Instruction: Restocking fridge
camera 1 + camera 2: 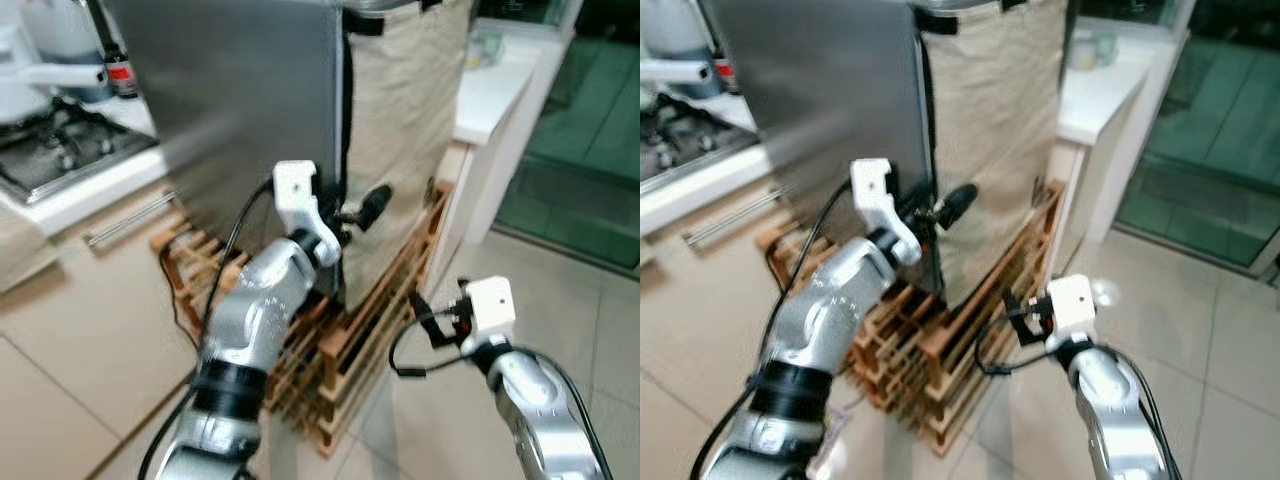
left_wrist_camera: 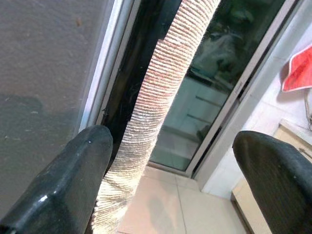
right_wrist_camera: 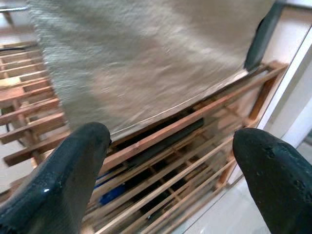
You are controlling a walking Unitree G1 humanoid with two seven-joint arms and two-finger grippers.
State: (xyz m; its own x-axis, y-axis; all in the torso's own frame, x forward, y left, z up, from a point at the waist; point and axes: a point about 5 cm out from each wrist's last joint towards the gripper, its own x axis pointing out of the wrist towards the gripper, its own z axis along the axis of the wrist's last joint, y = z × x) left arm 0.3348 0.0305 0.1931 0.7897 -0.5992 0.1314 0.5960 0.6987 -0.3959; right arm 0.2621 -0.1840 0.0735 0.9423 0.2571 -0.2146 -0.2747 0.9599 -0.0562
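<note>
The fridge's grey steel door [image 1: 250,100] stands closed on a wooden pallet [image 1: 350,350], and a beige cloth cover [image 1: 400,130] hangs over the fridge's side. My left gripper [image 1: 358,212] is raised at the door's right edge, open. In the left wrist view, one black finger [image 2: 73,185] lies near the dark gap [image 2: 141,63] beside the door, and the ribbed cloth edge [image 2: 161,97] runs between the two fingers. My right gripper [image 1: 428,318] hangs lower to the right, open and holding nothing, pointing at the pallet slats [image 3: 185,131] under the cloth [image 3: 146,58].
A gas hob [image 1: 60,150] with a dark bottle [image 1: 120,70] sits on the counter at the left. A white counter [image 1: 490,95] stands behind the fridge on the right, with a glass sliding door [image 1: 580,150] beyond. Tiled floor [image 1: 590,320] lies to the right.
</note>
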